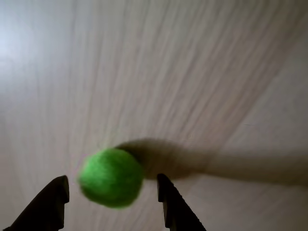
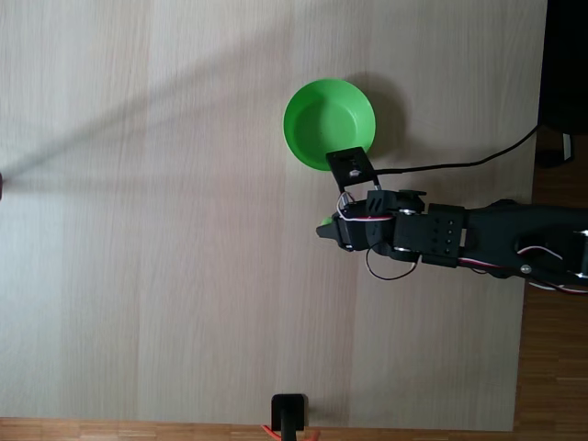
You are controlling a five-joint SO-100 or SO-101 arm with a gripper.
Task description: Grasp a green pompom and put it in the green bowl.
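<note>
In the wrist view the green pompom (image 1: 110, 178), a fuzzy bright green ball, sits low in the frame between my two black fingertips. My gripper (image 1: 111, 182) is open, with a small gap showing on each side of the ball. The pale wooden table around it is streaked with motion blur. In the fixed view my gripper (image 2: 323, 230) points left from the black arm on the right, and only a sliver of the green pompom (image 2: 327, 221) peeks out at its tip. The green bowl (image 2: 329, 122) stands just above the gripper, with nothing in it.
A black cable (image 2: 459, 163) runs from the arm toward the table's right edge. A small black stand (image 2: 289, 413) sits at the bottom edge. The left half of the table (image 2: 138, 230) is bare wood.
</note>
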